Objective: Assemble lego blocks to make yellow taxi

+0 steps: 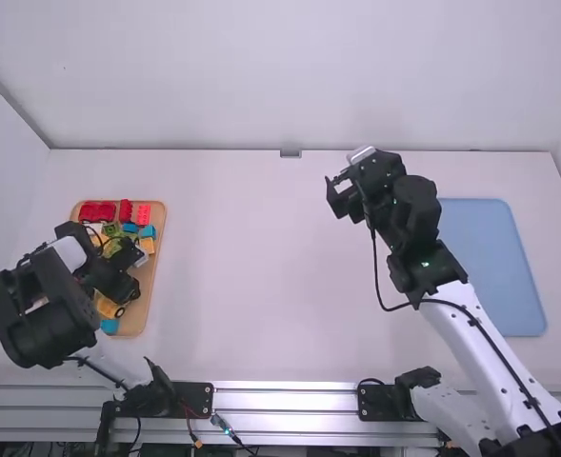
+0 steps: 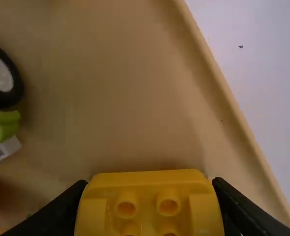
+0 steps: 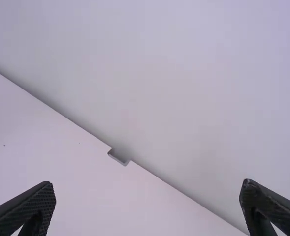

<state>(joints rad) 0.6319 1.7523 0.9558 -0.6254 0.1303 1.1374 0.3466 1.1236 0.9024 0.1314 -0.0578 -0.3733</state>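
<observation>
At the wooden tray (image 1: 153, 300) on the left, my left gripper (image 1: 128, 286) is down among the lego pieces, its fingertips hidden by the arm. In the left wrist view a yellow block with round studs (image 2: 149, 196) sits between the fingers of my left gripper (image 2: 149, 209), which touch both its sides. Beside it in the tray lie a black-rimmed wheel (image 2: 2, 78) and a green piece (image 2: 1, 125). My right gripper (image 1: 335, 197) is raised over the back of the table, right of the middle. The right wrist view has my right gripper (image 3: 147, 206) wide open, holding nothing.
Red blocks (image 1: 97, 211), blue blocks (image 1: 148, 231) and other coloured pieces fill the tray's back half. A blue mat (image 1: 499, 267) lies on the right side of the table. A small grey bracket (image 1: 290, 153) is at the back edge.
</observation>
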